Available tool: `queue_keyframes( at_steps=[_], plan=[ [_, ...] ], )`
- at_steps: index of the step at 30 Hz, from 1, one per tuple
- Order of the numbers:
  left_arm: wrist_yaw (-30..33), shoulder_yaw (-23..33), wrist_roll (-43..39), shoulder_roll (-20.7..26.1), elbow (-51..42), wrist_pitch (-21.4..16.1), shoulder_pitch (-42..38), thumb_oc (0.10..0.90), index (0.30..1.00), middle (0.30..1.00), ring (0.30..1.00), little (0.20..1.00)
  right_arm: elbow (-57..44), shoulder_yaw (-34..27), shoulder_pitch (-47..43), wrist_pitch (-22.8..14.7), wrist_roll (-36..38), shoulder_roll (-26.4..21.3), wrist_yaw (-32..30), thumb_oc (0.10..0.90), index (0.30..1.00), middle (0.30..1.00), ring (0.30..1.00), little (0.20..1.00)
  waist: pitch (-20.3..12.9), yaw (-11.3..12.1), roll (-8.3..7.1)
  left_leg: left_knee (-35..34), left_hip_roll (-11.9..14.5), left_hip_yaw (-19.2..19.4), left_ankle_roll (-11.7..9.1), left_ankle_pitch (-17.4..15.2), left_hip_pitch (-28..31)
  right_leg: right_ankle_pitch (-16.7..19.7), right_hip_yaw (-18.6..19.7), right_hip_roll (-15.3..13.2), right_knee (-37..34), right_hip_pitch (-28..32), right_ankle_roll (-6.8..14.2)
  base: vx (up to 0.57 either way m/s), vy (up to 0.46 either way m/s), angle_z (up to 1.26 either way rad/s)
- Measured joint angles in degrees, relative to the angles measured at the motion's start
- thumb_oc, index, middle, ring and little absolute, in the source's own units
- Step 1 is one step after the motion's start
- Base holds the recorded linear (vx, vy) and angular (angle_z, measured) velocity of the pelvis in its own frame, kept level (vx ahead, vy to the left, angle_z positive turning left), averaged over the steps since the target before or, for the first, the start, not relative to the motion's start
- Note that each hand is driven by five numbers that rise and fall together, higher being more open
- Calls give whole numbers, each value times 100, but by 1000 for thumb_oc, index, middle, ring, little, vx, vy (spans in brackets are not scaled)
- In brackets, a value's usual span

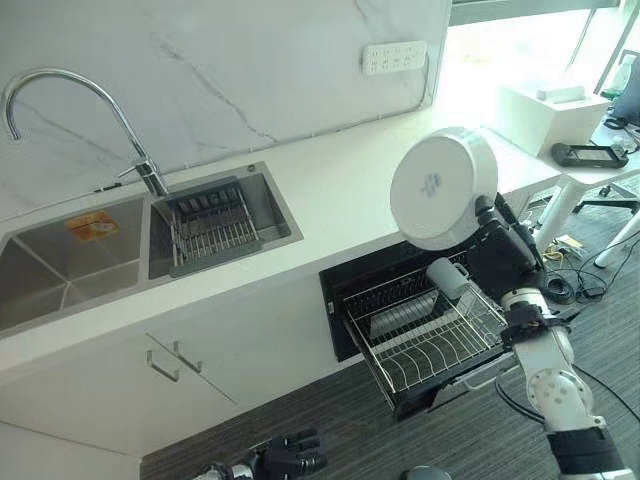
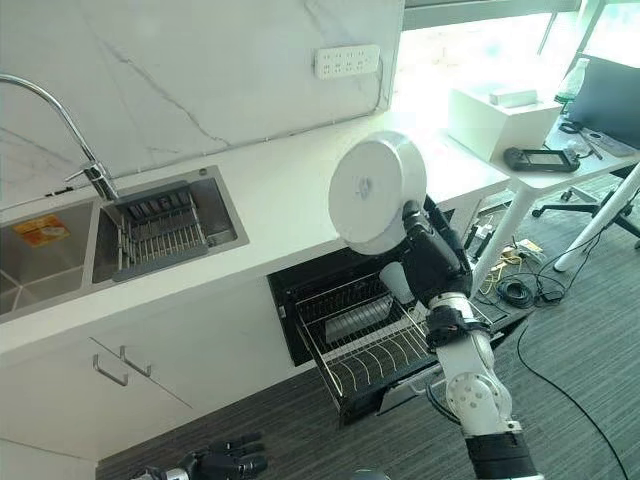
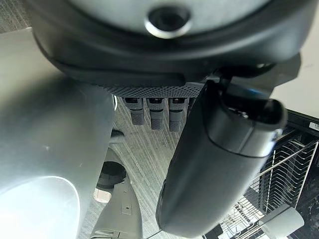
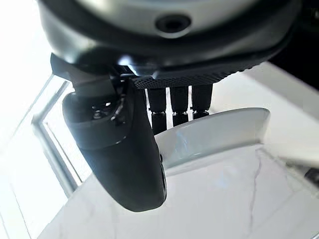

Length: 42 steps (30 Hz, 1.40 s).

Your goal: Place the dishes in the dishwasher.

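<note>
**Right hand holds white dish above open dishwasher rack**

The right hand (image 2: 432, 262) is raised over the pulled-out dishwasher. Its fingers (image 4: 172, 104) and thumb are curled round the rim of a round white ceramic dish (image 1: 443, 187), pinching it. The dish is held up on edge, its underside turned toward the head camera, clear of the counter and above the rack.

The silver wire dishwasher rack (image 1: 425, 340) is drawn out of the black dishwasher opening (image 1: 340, 300) set under the white countertop (image 1: 330, 205). A pale cylindrical cup (image 1: 447, 277) lies tilted at the rear of the rack, just beside the right hand.

The left hand (image 1: 288, 455) hangs low near the grey striped floor (image 1: 330, 420), well apart from the rack. In the left wrist view its fingers (image 3: 155, 112) are straight and relaxed and hold nothing.

To the left along the countertop is a stainless steel double sink (image 1: 90, 255) with a curved chrome tap (image 1: 70, 95). A grey wire drainer basket (image 1: 208, 230) sits in the right-hand basin. A white socket strip (image 1: 394, 57) is fixed to the marble-pattern wall.
</note>
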Motion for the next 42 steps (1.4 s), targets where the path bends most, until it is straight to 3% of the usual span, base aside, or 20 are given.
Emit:
queue_keyframes(
  at_steps=[4,6,8,10,13,18,23,31,35,39,42],
  plan=[
    [88,256,-221,-48,71,-7,177,800,900,900,900,900,-13,-432,694,331,-1585,-897,17,400,300,300,300,300,-101,-124,-6,-99,19,122,6,64,-16,48,107,16,10,-125,-54,-60,10,-16],
    [111,314,-234,-49,93,-6,227,800,900,900,900,900,40,-579,1177,488,-2533,-1081,159,400,300,300,300,300,-107,-202,-97,-97,-20,143,4,54,-41,110,127,-23,-56,-129,-12,-69,39,-2],
    [125,360,-349,-48,96,-8,257,800,900,900,900,900,113,-516,1241,703,-2750,-1063,289,400,300,300,300,300,-118,-227,-119,-82,-34,136,13,55,-107,185,126,-39,-123,-139,26,-54,38,5],
    [138,353,-423,-19,85,3,280,800,900,900,900,900,390,-453,1232,706,-3179,-752,361,400,300,300,300,300,-201,-142,-190,-70,-60,119,24,61,-114,203,112,-66,-144,-122,27,-27,41,6],
    [198,345,-434,-31,22,2,278,800,900,900,900,900,659,-245,1223,751,-3709,-736,417,400,300,300,300,300,-218,-68,-210,-68,-174,70,106,70,-203,259,67,-193,-210,-112,111,-14,30,16],
    [218,286,-433,-26,10,7,261,800,900,900,900,900,1232,176,977,770,-3854,-628,542,400,300,300,300,300,-223,-40,-226,-15,-244,-4,174,11,-203,301,-23,-271,-346,40,170,-3,6,10],
    [225,112,-433,-9,-42,6,132,800,900,900,900,900,1867,655,580,742,-4323,-610,573,400,300,300,300,300,-210,243,-243,19,-272,-169,174,-6,-226,288,-177,-297,-408,188,185,15,0,16],
    [215,106,-425,9,-56,20,73,800,900,900,900,900,2838,898,-438,709,-4856,-617,386,400,300,300,300,300,-208,391,-247,36,-370,-252,220,-39,-222,294,-308,-401,-451,301,198,34,1,9],
    [235,-20,-427,57,-45,137,-92,800,900,900,900,900,3936,1341,-1269,697,-5148,-722,188,400,300,300,300,300,-135,561,-259,51,-433,-415,226,-60,-228,266,-473,-449,-522,465,238,48,-6,22],
    [365,-46,-430,63,-52,124,-110,800,900,900,900,900,4346,1737,-1635,692,-5419,-781,115,400,300,300,300,300,-105,590,-241,119,-460,-527,205,-80,-266,254,-546,-451,-565,566,259,39,-2,13],
    [472,-71,-442,63,-55,88,-144,800,900,900,900,900,4745,1745,-1750,678,-5603,-821,101,400,300,300,300,300,-93,737,-235,118,-490,-583,206,-85,-303,251,-608,-461,-595,588,263,24,4,11]
  ],
)
